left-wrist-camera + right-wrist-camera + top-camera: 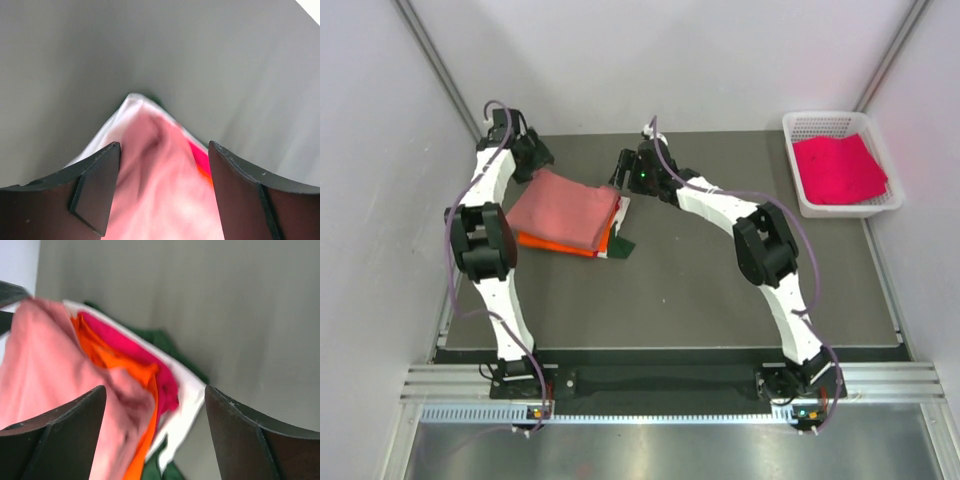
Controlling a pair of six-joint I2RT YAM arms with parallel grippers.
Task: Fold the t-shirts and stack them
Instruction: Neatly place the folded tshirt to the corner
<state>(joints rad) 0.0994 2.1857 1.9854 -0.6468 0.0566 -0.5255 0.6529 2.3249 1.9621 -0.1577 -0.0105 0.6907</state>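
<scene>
L claw (pixel 162 150): stack's (pixel 582 232) far-left corner, jaws wide, holds nothing.
Salmon tee (pixel 563 206): tops stack, orange tee (pixel 548 243) under, on desk (pixel 720 290).
R claw (pixel 155 390): stack's right edge, wide, empty.
Magenta tee (pixel 838 168): in basket (pixel 792 160), well right of stack.
Cloth light, floppy; likely pinch two corners.

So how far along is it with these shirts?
Done: a salmon-pink shirt lies folded on top of an orange shirt. In hand: nothing; the left gripper and right gripper are open beside them. Still to do: a magenta shirt lies in the white basket, apart from them.
</scene>
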